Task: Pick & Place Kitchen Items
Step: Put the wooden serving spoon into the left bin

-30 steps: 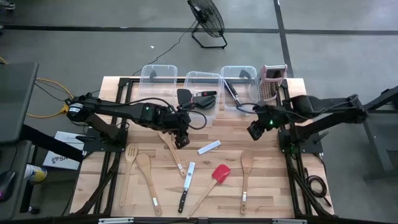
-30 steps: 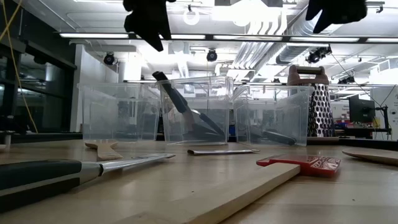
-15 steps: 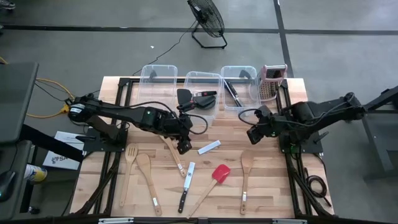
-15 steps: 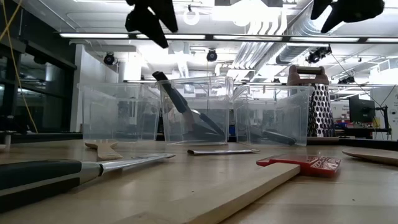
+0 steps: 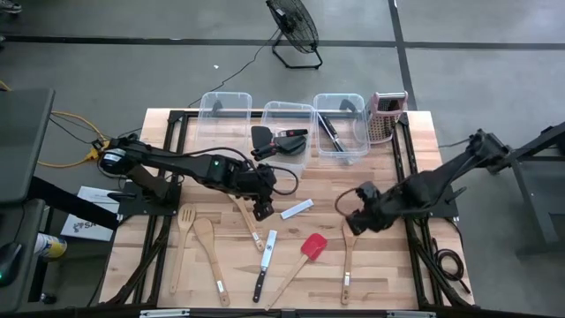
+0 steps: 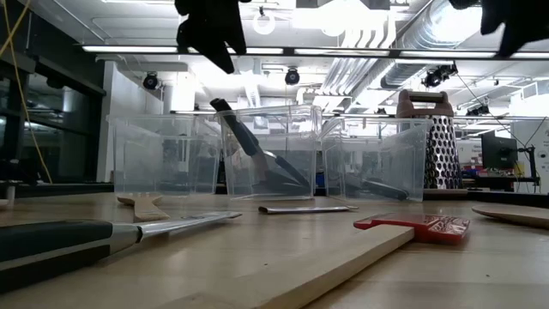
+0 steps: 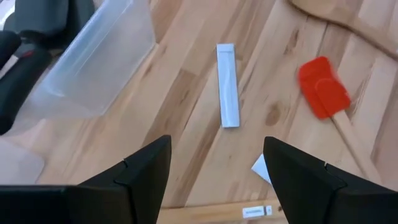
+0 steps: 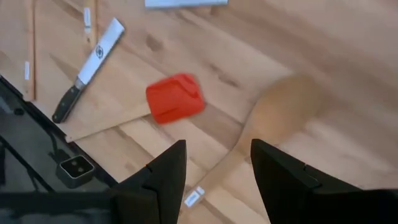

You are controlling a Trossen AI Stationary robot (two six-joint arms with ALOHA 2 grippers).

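Right fingers (image 8: pixel 280 180) apart above wooden spoon (image 8: pixel 273 118)

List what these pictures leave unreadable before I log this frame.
- Middle bin: the high view shows dark tools overlapping inside; their count and some kinds are too small to tell.
- Right bin: its dark contents are likewise too small to name.
- Wooden spoon: blurred in the right wrist view, its handle partly hidden behind the open right gripper.
- Left gripper: open, but the low view's top edge cuts it off, so its height is unclear.
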